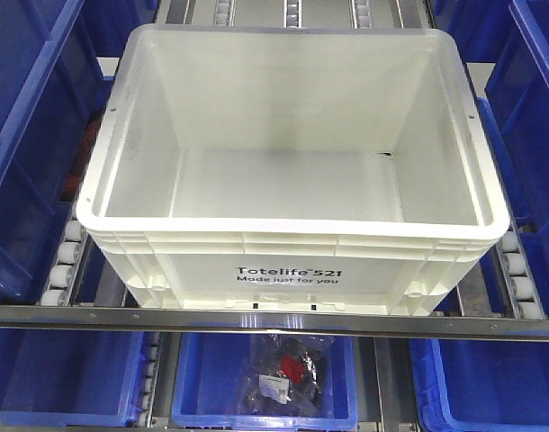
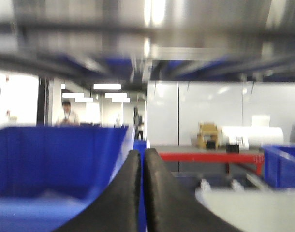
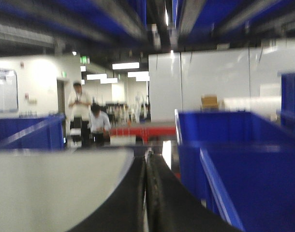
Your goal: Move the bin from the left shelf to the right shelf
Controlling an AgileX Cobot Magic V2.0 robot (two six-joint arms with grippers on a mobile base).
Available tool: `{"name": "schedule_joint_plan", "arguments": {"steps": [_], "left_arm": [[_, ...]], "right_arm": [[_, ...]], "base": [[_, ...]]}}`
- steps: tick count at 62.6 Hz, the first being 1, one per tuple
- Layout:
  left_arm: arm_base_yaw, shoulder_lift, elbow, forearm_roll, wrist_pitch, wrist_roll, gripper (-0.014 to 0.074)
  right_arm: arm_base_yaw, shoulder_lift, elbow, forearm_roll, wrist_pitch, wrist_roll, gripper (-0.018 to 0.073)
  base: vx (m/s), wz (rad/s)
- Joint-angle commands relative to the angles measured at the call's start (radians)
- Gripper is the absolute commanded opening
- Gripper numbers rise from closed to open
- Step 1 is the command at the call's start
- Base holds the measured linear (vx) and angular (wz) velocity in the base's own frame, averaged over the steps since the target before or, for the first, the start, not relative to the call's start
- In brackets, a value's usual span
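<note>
The bin [image 1: 292, 256] is a large white tote with "Totelife 521" printed on its near side. It stands empty on the roller shelf, filling the middle of the front view, where neither gripper shows. In the left wrist view my left gripper [image 2: 142, 152] is shut with nothing in it, and the bin's white rim [image 2: 254, 210] lies low to its right. In the right wrist view my right gripper [image 3: 145, 157] is shut and empty too, with the bin's white wall [image 3: 51, 188] close on its left.
Blue bins [image 1: 27, 135] [image 1: 531, 117] flank the tote on both sides. A metal rail [image 1: 94, 315] runs along the shelf front, with white rollers [image 1: 63, 261] beside the tote. Below, another blue bin [image 1: 202, 378] holds bagged parts [image 1: 279, 369]. People [image 3: 80, 113] stand far behind.
</note>
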Motion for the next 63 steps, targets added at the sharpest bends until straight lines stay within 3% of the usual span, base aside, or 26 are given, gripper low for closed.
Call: {"name": "schedule_joint_plan", "arguments": {"steps": [1, 15, 23, 41, 56, 63], "left_arm": [[-0.006, 0.011, -0.147, -0.001, 0.035, -0.007, -0.0006], [-0.006, 0.21, -0.475, -0.001, 0.425, -0.006, -0.0006], [-0.006, 0.304, -0.548, -0.001, 0.588, -0.006, -0.0006], [-0.006, 0.373, -0.504, -0.001, 0.736, -0.006, -0.0006], [-0.006, 0.376, -0.494, -0.001, 0.724, -0.006, 0.001], [-0.005, 0.376, -0.494, -0.001, 0.723, -0.006, 0.0099]], "right_arm": [[-0.003, -0.001, -0.126, -0.003, 0.007, 0.001, -0.0009], [-0.003, 0.15, -0.386, -0.028, 0.266, 0.001, -0.0009], [-0.003, 0.251, -0.464, -0.028, 0.443, 0.001, -0.0009], [-0.003, 0.408, -0.465, -0.023, 0.731, 0.001, -0.0009], [-0.003, 0.462, -0.465, -0.023, 0.758, 0.001, 0.0], [-0.003, 0.465, -0.466, -0.022, 0.758, -0.013, 0.0078]], "base": [[0.0, 0.0], [0.0, 0.0], [0.0, 0.0], [0.0, 0.0], [0.0, 0.0], [0.0, 0.0]]}}
